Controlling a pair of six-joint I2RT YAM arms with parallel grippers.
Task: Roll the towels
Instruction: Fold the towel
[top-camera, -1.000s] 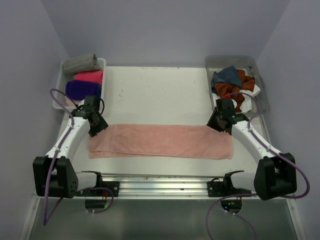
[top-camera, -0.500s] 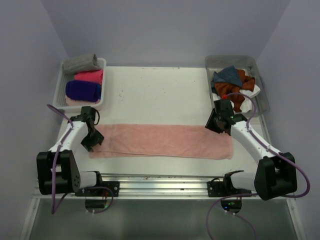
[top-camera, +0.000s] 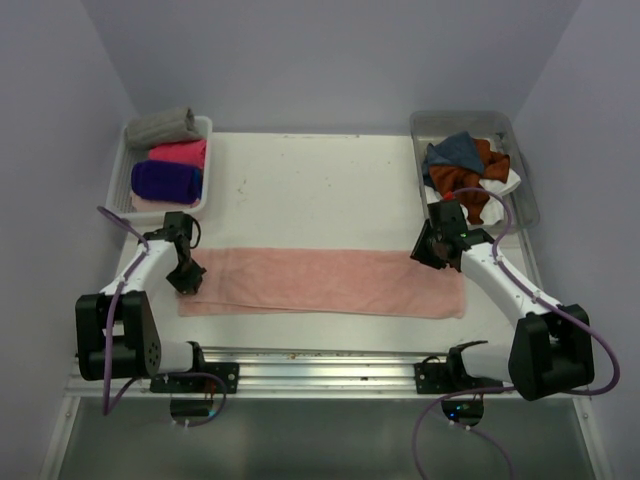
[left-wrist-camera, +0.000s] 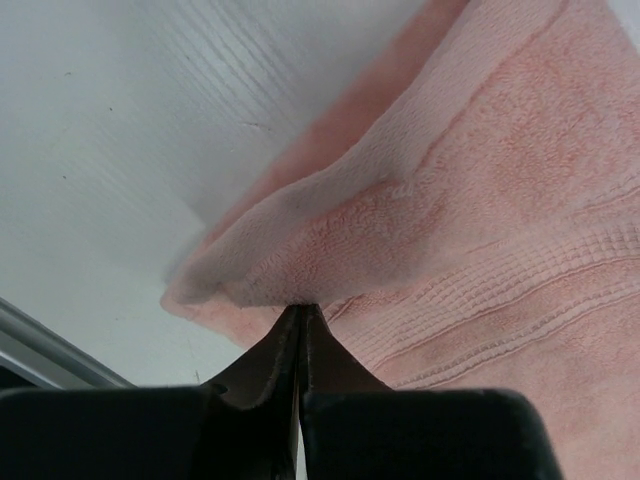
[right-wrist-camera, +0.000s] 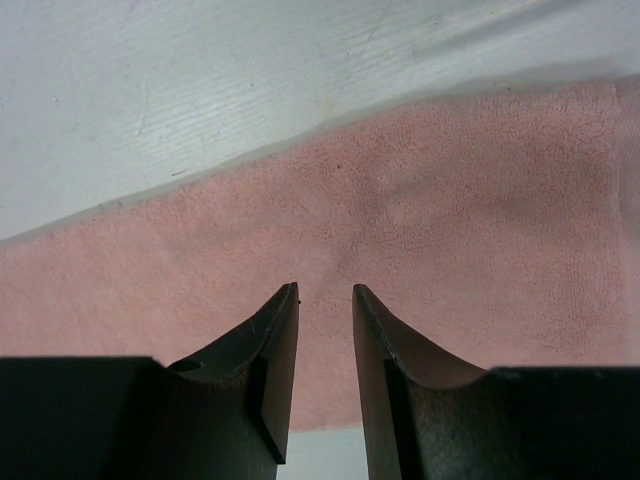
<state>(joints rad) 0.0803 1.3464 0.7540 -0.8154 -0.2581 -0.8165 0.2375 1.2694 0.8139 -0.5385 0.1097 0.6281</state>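
Note:
A long salmon pink towel (top-camera: 320, 282) lies flat across the front of the table. My left gripper (top-camera: 185, 279) is at its left end, and the left wrist view shows that gripper (left-wrist-camera: 302, 308) shut on a raised fold of the salmon pink towel (left-wrist-camera: 480, 190) near the corner. My right gripper (top-camera: 428, 250) hovers over the towel's right end, near its far edge. In the right wrist view that gripper (right-wrist-camera: 325, 290) is open, with nothing between the fingers and the salmon pink towel (right-wrist-camera: 450, 220) below them.
A white basket (top-camera: 205, 125) at the back left holds rolled towels: grey (top-camera: 160, 126), hot pink (top-camera: 180, 152) and purple (top-camera: 166, 181). A clear bin (top-camera: 525, 190) at the back right holds loose teal (top-camera: 455, 152), rust orange (top-camera: 485, 165) and white cloths.
My left gripper came forward and down to the towel's left end and closed on its edge, lifting a small fold. The right gripper has barely moved.

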